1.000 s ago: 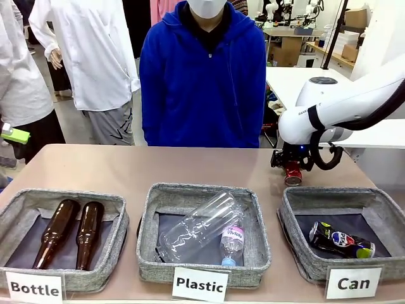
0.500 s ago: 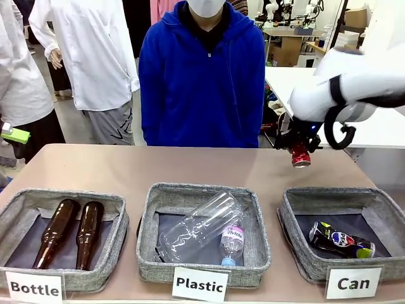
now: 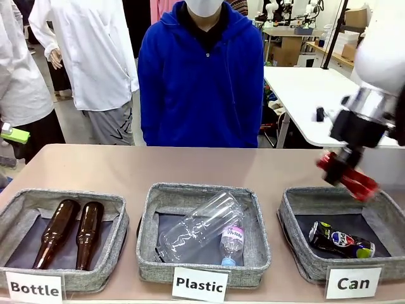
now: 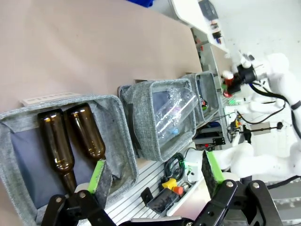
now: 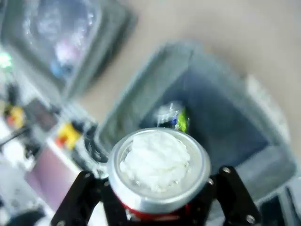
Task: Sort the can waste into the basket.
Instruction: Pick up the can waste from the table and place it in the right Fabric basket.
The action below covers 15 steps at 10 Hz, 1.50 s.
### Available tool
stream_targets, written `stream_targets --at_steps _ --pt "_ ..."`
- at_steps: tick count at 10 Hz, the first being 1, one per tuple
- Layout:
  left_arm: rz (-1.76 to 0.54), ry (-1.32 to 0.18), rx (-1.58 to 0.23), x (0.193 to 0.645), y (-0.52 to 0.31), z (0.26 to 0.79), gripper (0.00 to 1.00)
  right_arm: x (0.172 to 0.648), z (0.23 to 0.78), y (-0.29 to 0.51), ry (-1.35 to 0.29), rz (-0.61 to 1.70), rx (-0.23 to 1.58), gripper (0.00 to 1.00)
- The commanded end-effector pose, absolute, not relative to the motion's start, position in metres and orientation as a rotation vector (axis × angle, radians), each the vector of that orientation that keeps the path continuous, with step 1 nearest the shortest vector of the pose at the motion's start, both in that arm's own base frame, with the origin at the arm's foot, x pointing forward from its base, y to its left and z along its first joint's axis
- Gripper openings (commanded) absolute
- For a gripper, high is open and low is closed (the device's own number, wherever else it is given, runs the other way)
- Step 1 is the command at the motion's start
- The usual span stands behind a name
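Since the earlier frame the right gripper point(image 3: 347, 172) has moved from the far table edge to above the back rim of the "Can" basket point(image 3: 297, 209), clamped on the red can point(image 3: 349, 177). The dark printed can point(image 3: 340, 240) lies inside, with free floor beside it. The left gripper point(image 4: 155, 181) stands wide, holding nothing, over the "Bottle" basket point(image 4: 123, 160).

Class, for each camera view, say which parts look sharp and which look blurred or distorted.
Front view: baskets sharp, red can motion-smeared. Right wrist view: Can basket and surroundings blurred, can top fairly clear. Left wrist view: sharp, with wide-angle tilt; brown bottles crisp.
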<state>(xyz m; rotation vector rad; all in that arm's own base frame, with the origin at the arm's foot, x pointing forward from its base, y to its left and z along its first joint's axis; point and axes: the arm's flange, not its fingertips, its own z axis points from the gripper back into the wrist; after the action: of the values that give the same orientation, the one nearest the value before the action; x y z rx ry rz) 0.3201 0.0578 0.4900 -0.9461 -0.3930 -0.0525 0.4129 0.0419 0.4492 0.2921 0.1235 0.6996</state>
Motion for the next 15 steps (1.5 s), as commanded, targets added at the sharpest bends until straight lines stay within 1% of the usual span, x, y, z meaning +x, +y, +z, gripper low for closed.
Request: stream_targets --at_steps 1,2,3,5,7,8,9,11,14,15 --pt "-0.054 -0.381 -0.947 0.319 0.060 0.492 1.00 0.370 0.440 0.022 0.127 1.247 0.032 0.00" --pt "-0.054 -0.381 -0.947 0.319 0.060 0.492 1.00 0.358 0.433 0.015 0.113 1.324 0.008 0.00" --pt "-0.054 -0.381 -0.947 0.319 0.060 0.492 1.00 0.355 0.429 0.012 0.100 1.343 0.029 0.00" --pt "-0.054 -0.381 -0.947 0.319 0.060 0.492 1.00 0.355 0.425 0.009 0.066 1.343 0.094 0.00" --pt "-0.054 -0.381 -0.947 0.319 0.060 0.492 1.00 0.355 0.423 0.007 0.065 1.358 0.088 0.00" --pt "-0.054 -0.381 -0.947 0.319 0.060 0.492 1.00 0.354 0.420 0.008 0.060 1.402 0.054 0.23" --pt "-0.054 -0.381 -0.947 0.319 0.060 0.492 1.00 0.353 0.417 0.008 0.060 1.448 -0.005 0.49" --pt "-0.054 -0.381 -0.947 0.319 0.060 0.492 1.00 0.355 0.417 0.008 0.067 1.460 -0.005 0.99" --pt "-0.054 -0.381 -0.947 0.319 0.060 0.492 1.00 0.358 0.419 0.011 0.071 1.461 -0.011 1.00" --pt "-0.054 -0.381 -0.947 0.319 0.060 0.492 1.00 0.359 0.419 0.010 0.073 1.461 -0.006 0.93"
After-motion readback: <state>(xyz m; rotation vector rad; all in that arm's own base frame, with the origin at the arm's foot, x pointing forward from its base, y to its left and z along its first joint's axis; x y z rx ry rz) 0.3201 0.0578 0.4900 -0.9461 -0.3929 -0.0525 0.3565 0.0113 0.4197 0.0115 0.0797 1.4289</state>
